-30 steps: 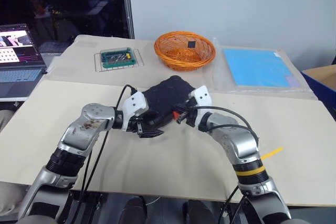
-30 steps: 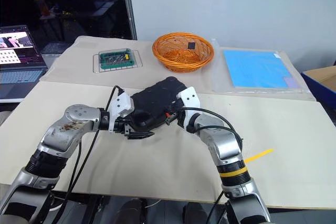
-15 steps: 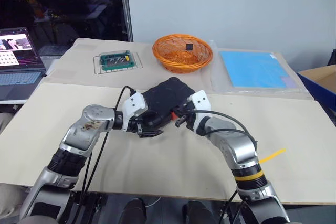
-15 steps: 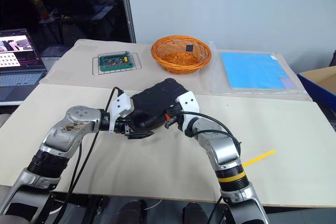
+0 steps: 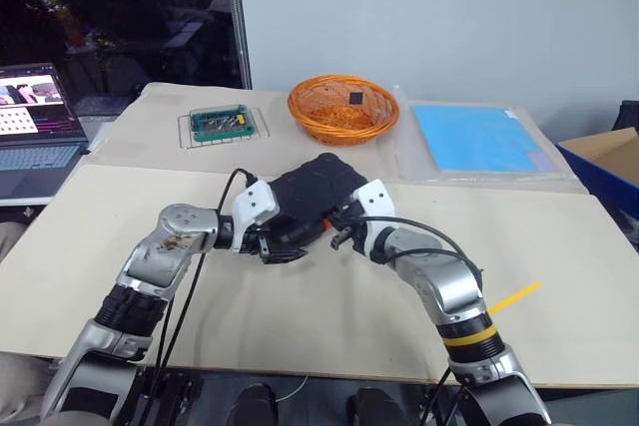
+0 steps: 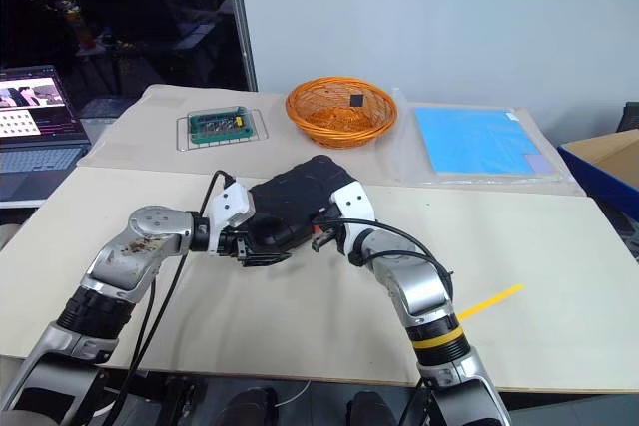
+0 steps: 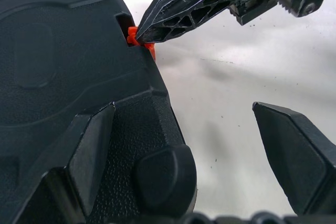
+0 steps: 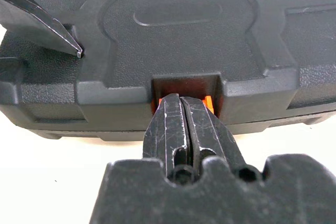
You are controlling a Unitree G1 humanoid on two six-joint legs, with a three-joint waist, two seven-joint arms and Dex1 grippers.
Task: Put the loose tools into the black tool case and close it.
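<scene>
Beige table (image 5: 300,316) before a pale wall (image 5: 449,17), dark window (image 5: 120,17) at left.

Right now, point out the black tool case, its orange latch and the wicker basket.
black tool case (image 8: 189,14): right wrist view, on the closed lid's top.
orange latch (image 7: 134,35): left wrist view, on the tab in the front notch.
wicker basket (image 5: 312,124): left eye view, on the near rim.

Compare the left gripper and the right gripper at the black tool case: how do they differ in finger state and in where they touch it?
The left gripper is open, one finger on the lid of the black tool case near a corner, the other off its edge over the table. The right gripper is shut, its tips at the orange latch in the front notch. Both have black fingers and work at the closed case's front edge.
</scene>
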